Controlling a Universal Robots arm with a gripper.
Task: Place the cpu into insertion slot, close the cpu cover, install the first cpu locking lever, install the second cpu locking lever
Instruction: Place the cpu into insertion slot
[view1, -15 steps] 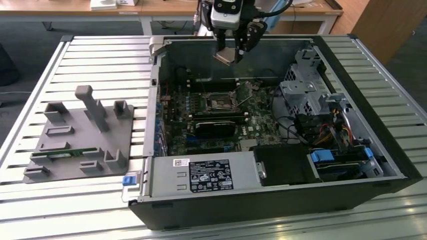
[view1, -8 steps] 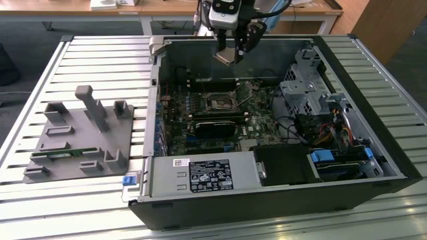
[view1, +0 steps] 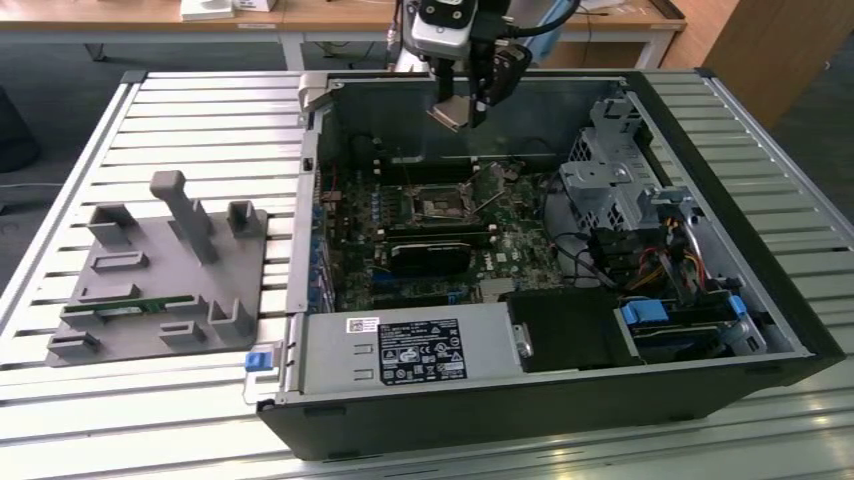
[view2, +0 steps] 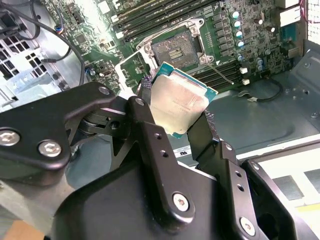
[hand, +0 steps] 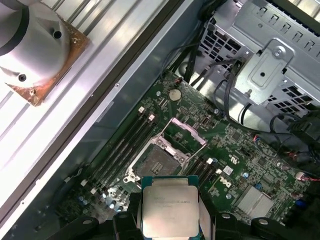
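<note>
**Cpu aloft, placing under way**

Grips the cpu (view2: 180, 102) by opposite edges in the gripper (view2: 175, 114), fingers (view2: 150, 132) clamped on it, well above the insertion slot (hand: 157, 162). Looks like step one, not yet done, with the cpu cover (hand: 189, 134) apparently swung up. Seems to call for squaring the chip over the socket and lowering level.

Across the exterior view from its left: grey fixture plate (view1: 160, 270) on a slatted metal table (view1: 80, 150), then open black computer case (view1: 534, 400), then drive cage (view1: 614, 190). Behind, wooden desks (view1: 334, 15).
</note>
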